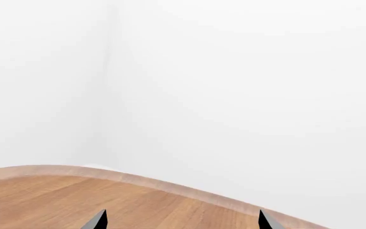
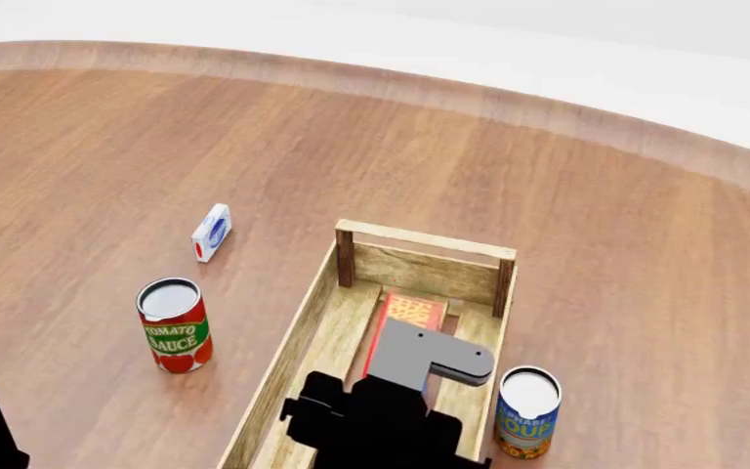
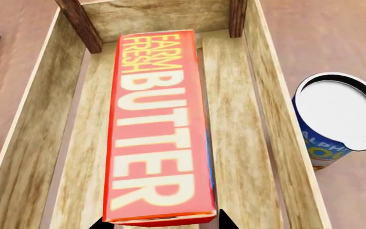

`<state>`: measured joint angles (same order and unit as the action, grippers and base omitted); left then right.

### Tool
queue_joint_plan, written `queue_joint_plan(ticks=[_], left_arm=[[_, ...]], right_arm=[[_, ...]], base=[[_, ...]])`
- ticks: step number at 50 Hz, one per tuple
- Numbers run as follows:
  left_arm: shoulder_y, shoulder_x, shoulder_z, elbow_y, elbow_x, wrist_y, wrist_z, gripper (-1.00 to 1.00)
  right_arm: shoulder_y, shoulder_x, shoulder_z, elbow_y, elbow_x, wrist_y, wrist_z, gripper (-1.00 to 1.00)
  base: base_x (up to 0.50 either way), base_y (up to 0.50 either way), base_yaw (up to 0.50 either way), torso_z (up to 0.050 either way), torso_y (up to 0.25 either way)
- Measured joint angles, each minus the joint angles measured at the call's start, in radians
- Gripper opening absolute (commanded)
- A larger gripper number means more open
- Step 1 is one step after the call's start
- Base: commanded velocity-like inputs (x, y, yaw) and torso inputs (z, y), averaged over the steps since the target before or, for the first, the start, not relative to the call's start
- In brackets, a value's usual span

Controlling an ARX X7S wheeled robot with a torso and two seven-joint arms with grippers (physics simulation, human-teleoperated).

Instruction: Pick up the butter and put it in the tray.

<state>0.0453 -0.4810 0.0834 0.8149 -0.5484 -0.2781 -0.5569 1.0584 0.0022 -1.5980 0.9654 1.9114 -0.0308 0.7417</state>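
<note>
Butter, a stiff, light, smooth-sided carton best pinched across its narrow width, sits lengthwise inside the tray as my right gripper straddles its near end, grip unclear, while my left gripper hangs apart over bare tabletop.

You are working in a bare simulated test space, not a furnished room: plain white walls meet in a corner behind a broad rounded wood-grain bench. On the bench, groceries ring a light-wood slatted tray: a red tomato sauce can and a small white-blue-red carton beside it, and a blue soup can against its other side.
</note>
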Motion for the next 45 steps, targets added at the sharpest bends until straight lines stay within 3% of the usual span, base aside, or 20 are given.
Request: queue_joint_plan(ticks=[14, 15, 45], left_arm=[[-0.001, -0.005, -0.001, 0.003, -0.007, -0.001, -0.005, 1.0], [-0.001, -0.005, -0.001, 0.003, -0.007, -0.001, -0.006, 1.0], [-0.005, -0.008, 0.011, 0.002, -0.005, 0.004, -0.01, 1.0]], right_arm=[[-0.002, 0.0, -0.001, -0.001, 0.015, 0.005, -0.014, -1.0], [-0.002, 0.0, -0.001, -0.001, 0.016, 0.006, -0.016, 1.0], [0.035, -0.002, 0.003, -0.003, -0.036, 0.024, -0.039, 1.0]], base=[[0.0, 0.0, 0.0, 0.0, 0.001], [0.0, 0.0, 0.0, 0.0, 0.0], [0.0, 0.0, 0.0, 0.0, 0.0]])
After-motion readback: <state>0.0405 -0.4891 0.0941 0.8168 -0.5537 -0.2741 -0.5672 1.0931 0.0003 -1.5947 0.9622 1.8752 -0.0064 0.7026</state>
